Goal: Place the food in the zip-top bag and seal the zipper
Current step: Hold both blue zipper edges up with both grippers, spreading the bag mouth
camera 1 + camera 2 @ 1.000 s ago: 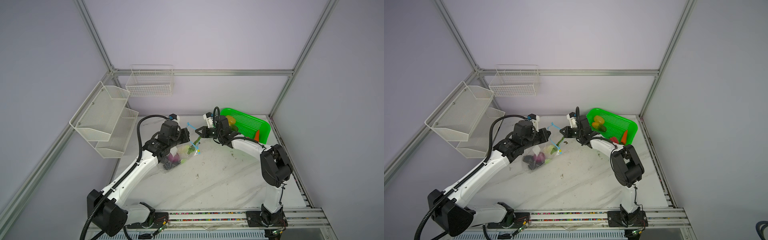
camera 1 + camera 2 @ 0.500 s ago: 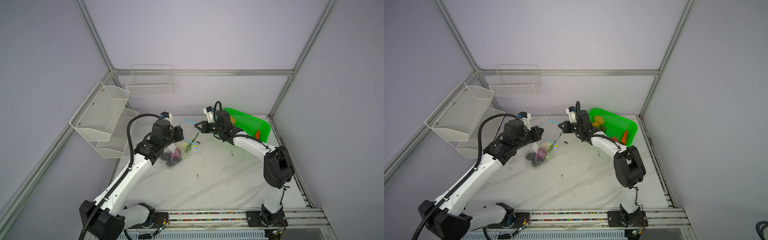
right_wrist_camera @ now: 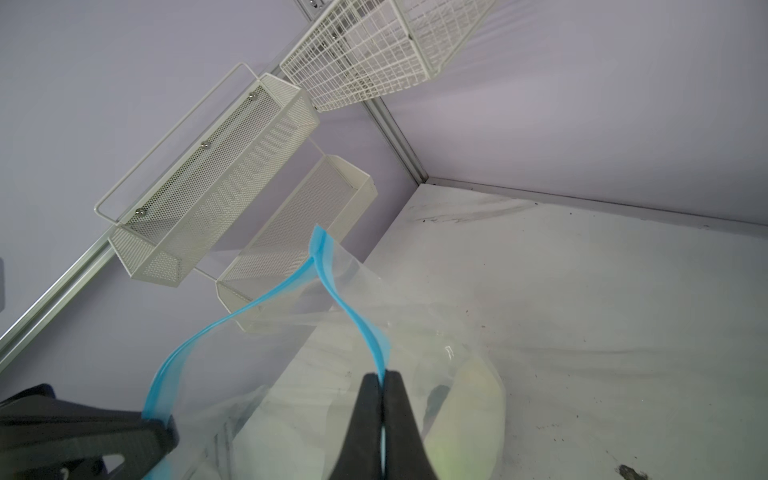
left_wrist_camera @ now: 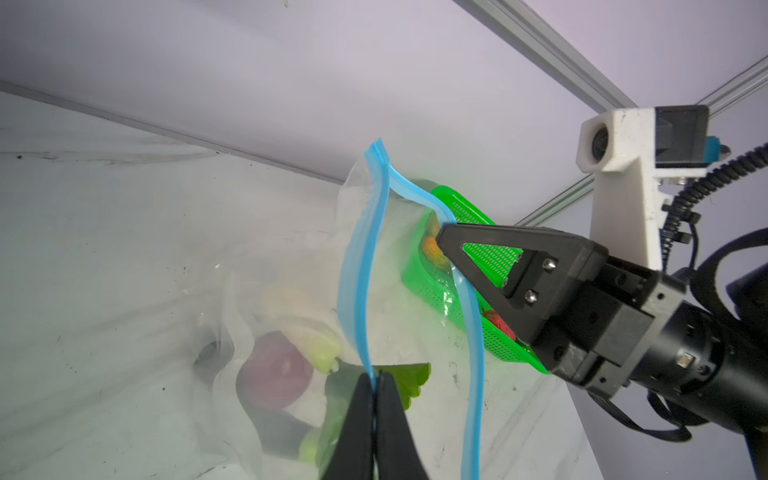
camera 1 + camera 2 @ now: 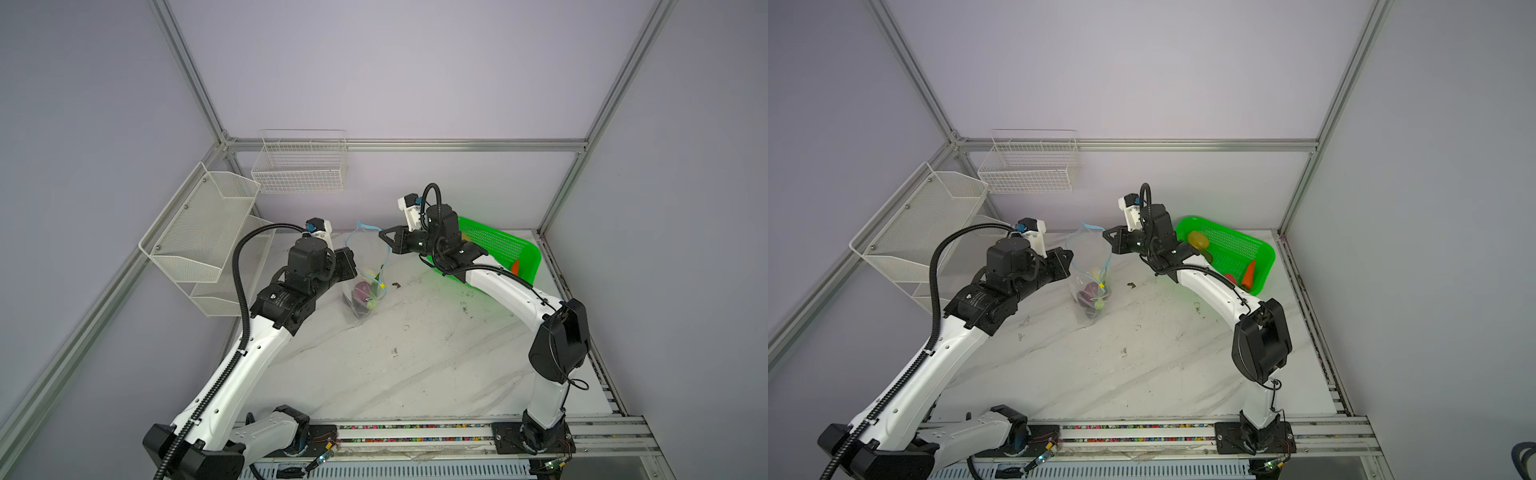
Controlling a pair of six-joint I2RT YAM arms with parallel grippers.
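The left claw (image 4: 376, 380) and the right claw (image 3: 383, 379), two in all, each clamp one of the two lips of the zipper (image 4: 353, 270), holding the single zip-top bag (image 5: 365, 257) open by the desk's (image 5: 1142, 365) far edge, one purple food piece (image 5: 1090, 289) inside, one carrot (image 5: 1250, 272) in the green basket (image 5: 1233, 245) at the far right corner.

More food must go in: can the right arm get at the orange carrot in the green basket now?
Probably not yet: the right hand is shut on the blue zipper strip. Once released, nothing else seems to block the carrot.
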